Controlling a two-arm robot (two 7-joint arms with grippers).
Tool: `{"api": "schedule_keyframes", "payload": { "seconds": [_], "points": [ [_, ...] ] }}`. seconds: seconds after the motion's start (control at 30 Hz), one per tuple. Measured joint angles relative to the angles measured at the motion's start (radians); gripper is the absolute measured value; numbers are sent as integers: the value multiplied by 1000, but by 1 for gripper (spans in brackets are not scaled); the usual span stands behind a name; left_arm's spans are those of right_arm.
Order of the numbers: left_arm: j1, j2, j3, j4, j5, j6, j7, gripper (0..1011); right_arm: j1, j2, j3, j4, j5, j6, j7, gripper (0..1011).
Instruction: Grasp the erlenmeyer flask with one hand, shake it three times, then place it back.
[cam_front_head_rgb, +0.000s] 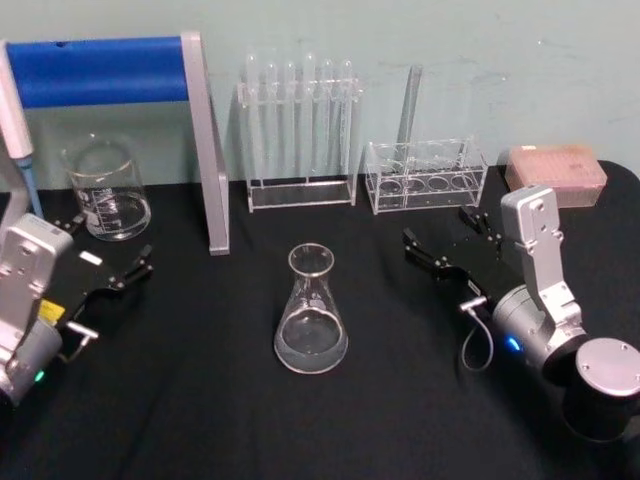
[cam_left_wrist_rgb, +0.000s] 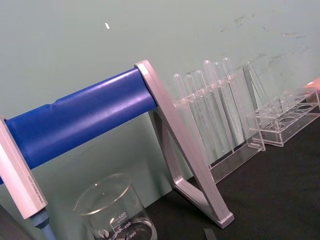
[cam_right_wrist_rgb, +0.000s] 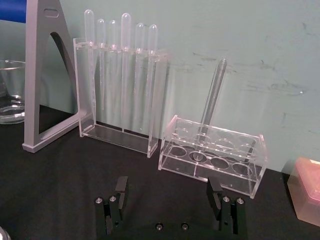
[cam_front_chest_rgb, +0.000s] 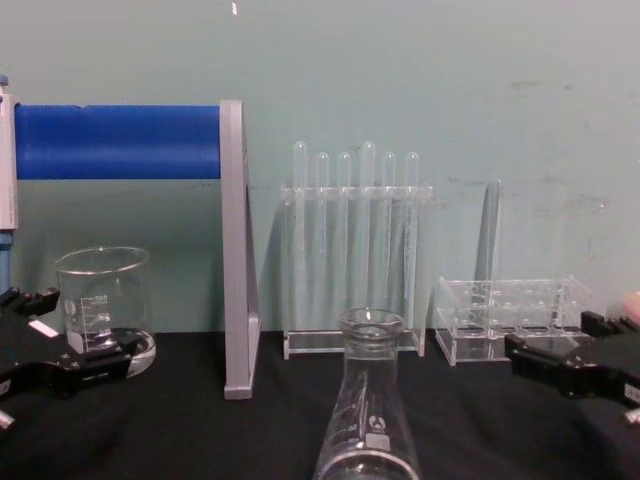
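A clear glass erlenmeyer flask (cam_front_chest_rgb: 367, 425) stands upright at the front centre of the black table (cam_front_head_rgb: 380, 400), untouched, between the two grippers and well apart from both. The right gripper (cam_front_head_rgb: 452, 243) is held above the table to its right, fingers (cam_right_wrist_rgb: 121, 185) spread wide around nothing. The left gripper (cam_front_head_rgb: 108, 254) is held at the left, open too, just beside a glass beaker (cam_front_head_rgb: 105, 188). Behind stand a pipette rack (cam_front_head_rgb: 298, 135) and a test tube rack (cam_front_head_rgb: 426, 175).

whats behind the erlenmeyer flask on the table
Behind the erlenmeyer flask stands a clear rack of test tubes against the wall, with a silver stand leg to its left. The flask is clear glass, so it hides little; the rack's base shows in full.
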Motion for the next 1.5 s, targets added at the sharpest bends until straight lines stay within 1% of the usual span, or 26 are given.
{"api": "schedule_keyframes", "payload": {
  "seconds": [1.5],
  "points": [
    [0, 0, 0, 0, 0, 0, 0, 1001, -2, 1, 0, -2, 0, 3, 3, 1000]
  ]
}}
